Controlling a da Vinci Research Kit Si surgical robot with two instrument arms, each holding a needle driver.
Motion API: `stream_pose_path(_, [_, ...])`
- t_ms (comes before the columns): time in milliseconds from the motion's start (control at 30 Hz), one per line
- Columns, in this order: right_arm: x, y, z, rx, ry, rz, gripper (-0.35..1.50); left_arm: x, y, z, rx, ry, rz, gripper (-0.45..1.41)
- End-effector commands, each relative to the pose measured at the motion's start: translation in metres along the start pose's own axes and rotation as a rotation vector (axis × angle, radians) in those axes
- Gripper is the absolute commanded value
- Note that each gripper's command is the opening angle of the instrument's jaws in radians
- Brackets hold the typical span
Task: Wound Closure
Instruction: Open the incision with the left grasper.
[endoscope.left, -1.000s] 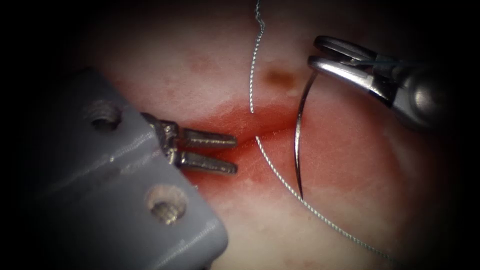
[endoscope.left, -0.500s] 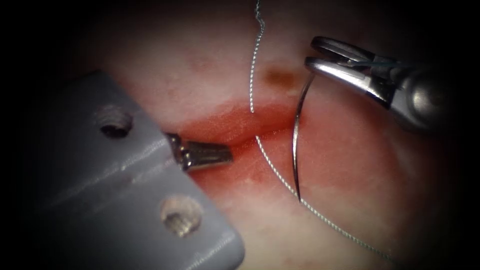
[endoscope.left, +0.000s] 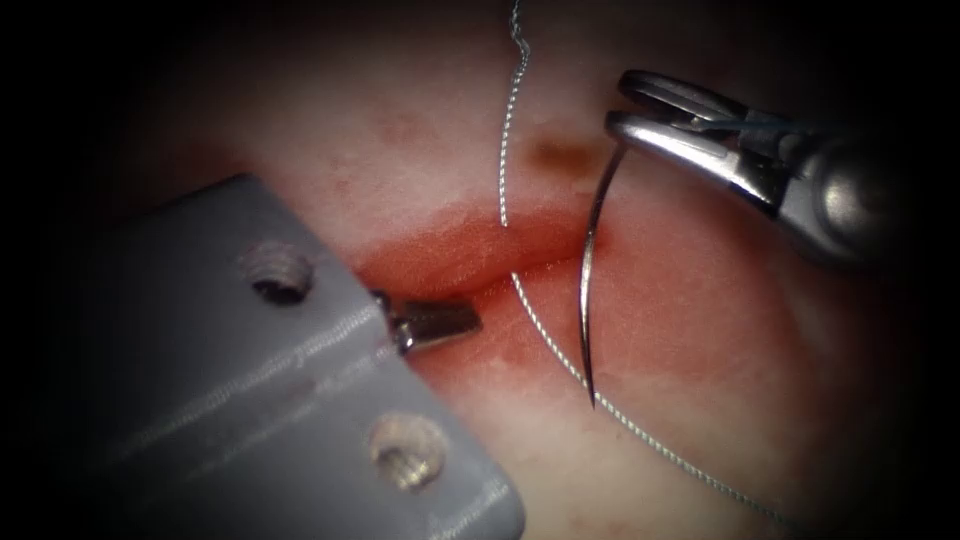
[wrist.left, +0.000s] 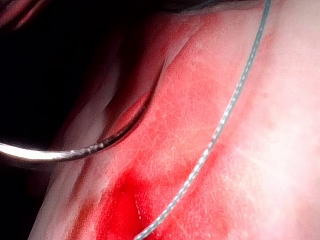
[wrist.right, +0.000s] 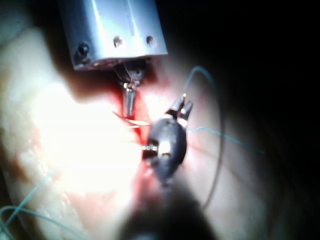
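On the pale tissue (endoscope.left: 420, 150) a red-stained cut (endoscope.left: 470, 255) runs across the picture. My right tool (endoscope.left: 628, 122) comes in from the upper right, jaws shut on the blunt end of the curved needle (endoscope.left: 583, 290). The needle arcs down across the cut's right end. Its point (endoscope.left: 592, 403) hovers above the tissue below the cut, over the thread (endoscope.left: 508, 130) in the endoscope picture. The thread drops into the cut, comes out below and trails to the lower right. My left tool (endoscope.left: 445, 323) lies at the cut's left part, jaws shut and holding nothing. The left wrist view shows the needle (wrist.left: 75, 152) and the thread (wrist.left: 220, 130).
The left arm's grey housing (endoscope.left: 250, 400) covers the lower left and hides most of its tool. A brown spot (endoscope.left: 560, 155) marks the tissue above the cut. Red fluid (endoscope.left: 680, 300) stains the tissue around the cut. Loose thread (wrist.right: 225, 135) lies beside my right tool (wrist.right: 182, 107).
The left tool's jaws went from open to shut, and the tool with its housing slid right and down. The right tool carried the needle slightly left.
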Motion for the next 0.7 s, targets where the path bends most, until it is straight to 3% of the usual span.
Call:
stream_pose_path(33, [0.0006,0.0003,0.0013,-0.001,0.003,-0.001,-0.35,-0.0011,0.0005,0.0004,-0.006,-0.006,0.002,-0.45])
stream_pose_path(167, [0.0007,0.0003,0.0014,-0.002,0.003,0.000,-0.35,-0.0012,0.0009,0.0008,-0.017,-0.010,0.018,-0.45])
stream_pose_path(400, [0.0008,0.0005,0.0014,-0.008,-0.020,0.002,-0.35,-0.0013,0.0018,0.0010,-0.114,-0.012,0.049,-0.45])
stream_pose_path(700, [0.0012,0.0010,0.0014,-0.013,-0.064,-0.165,-0.35,-0.0011,0.0022,0.0012,-0.197,0.001,0.037,-0.45])
